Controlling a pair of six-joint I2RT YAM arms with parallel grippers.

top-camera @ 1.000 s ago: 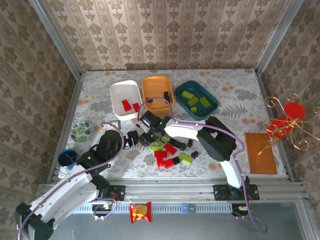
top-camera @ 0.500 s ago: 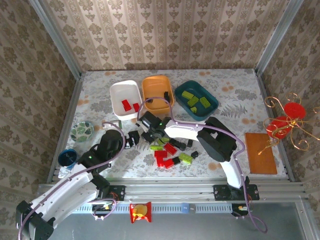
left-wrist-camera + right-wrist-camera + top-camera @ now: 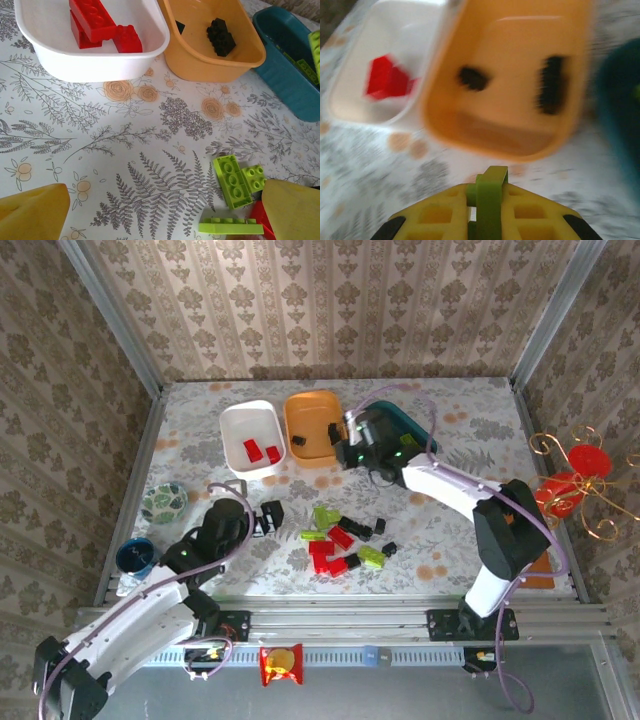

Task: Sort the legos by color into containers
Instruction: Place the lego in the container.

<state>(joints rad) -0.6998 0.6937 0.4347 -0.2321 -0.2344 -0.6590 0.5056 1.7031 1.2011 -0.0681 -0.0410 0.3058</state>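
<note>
Right gripper (image 3: 352, 452) swung to orange tray (image 3: 312, 415) — clamping lime lego (image 3: 487, 200).

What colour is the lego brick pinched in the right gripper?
Lime green. The lego brick shows best in the right wrist view.

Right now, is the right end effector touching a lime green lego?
Touching. The right wrist view shows the lime green lego clamped between the yellow fingers of the right end effector, with no gap on either side.
</note>
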